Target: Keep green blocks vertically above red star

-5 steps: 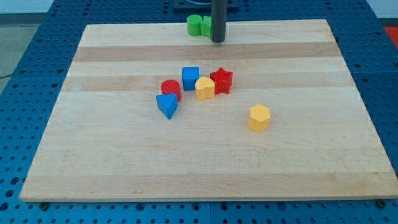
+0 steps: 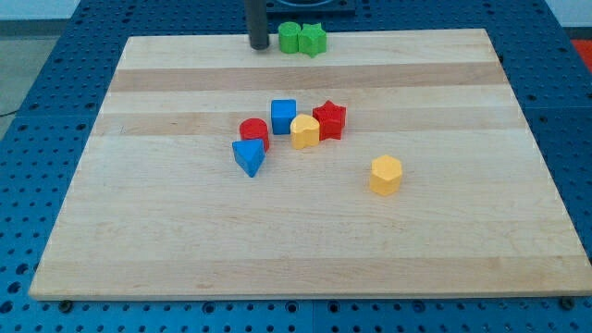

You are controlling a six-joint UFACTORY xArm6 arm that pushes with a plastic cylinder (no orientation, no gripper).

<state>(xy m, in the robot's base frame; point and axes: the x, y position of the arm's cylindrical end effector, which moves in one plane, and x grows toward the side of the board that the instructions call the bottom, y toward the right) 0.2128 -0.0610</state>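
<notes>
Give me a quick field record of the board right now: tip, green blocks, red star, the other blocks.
tip: my tip at the view's top edge, just left of the green blocks, small gap
green blocks: green round block and green star, side by side at the top edge
red star: red star mid-board, below the greens, slightly right
cluster: blue cube, yellow block, red cylinder, blue triangle
apart: yellow hexagon, lower right
</notes>
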